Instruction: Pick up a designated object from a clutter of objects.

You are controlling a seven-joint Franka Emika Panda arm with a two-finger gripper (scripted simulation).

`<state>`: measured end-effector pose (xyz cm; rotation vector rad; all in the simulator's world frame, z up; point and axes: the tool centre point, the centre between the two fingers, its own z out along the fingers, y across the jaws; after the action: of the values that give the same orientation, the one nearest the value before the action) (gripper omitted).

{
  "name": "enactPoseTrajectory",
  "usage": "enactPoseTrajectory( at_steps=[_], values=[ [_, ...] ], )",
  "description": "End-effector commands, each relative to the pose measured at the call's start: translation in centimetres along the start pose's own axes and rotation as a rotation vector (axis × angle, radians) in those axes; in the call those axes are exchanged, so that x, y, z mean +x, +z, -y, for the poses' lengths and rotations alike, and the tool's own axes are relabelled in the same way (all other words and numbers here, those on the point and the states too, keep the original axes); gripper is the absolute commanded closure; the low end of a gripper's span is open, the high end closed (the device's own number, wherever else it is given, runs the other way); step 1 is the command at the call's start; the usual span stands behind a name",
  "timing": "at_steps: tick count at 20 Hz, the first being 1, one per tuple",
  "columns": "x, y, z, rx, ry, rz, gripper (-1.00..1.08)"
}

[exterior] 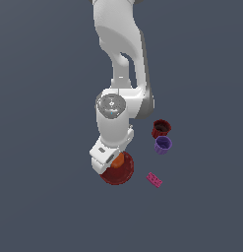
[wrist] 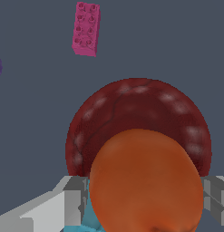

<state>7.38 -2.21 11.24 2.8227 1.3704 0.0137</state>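
Observation:
The orange ball (wrist: 145, 181) fills the near part of the wrist view, sitting between my two grey fingers (wrist: 75, 199), which press against its sides. My gripper (wrist: 141, 199) is shut on it. In the exterior view the orange ball (exterior: 117, 160) peeks out beneath the gripper (exterior: 112, 161), just over the rim of the dark red round bowl (exterior: 118, 172). The dark red round bowl (wrist: 140, 108) lies right behind the ball in the wrist view. A sliver of the teal brick (wrist: 88, 222) shows beside the ball, mostly hidden.
A pink brick (exterior: 154, 179) lies to the exterior view's right of the bowl; the pink brick (wrist: 86, 29) also shows in the wrist view. A purple cup (exterior: 163, 144) and a dark red cup (exterior: 161, 128) stand farther to the right, close together.

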Motion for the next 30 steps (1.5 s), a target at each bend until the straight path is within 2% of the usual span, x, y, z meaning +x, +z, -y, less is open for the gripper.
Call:
enactPoseTrajectory(
  at_steps=[1, 21, 30],
  values=[
    [-0.8, -2.0, 0.2, -0.002, 0.001, -0.001, 1.08],
    [-9.5, -22.2, 2.9, 0.005, 0.002, 0.002, 1.08],
    [-12.1, -28.7, 3.5, 0.007, 0.002, 0.004, 1.08]
  ],
)
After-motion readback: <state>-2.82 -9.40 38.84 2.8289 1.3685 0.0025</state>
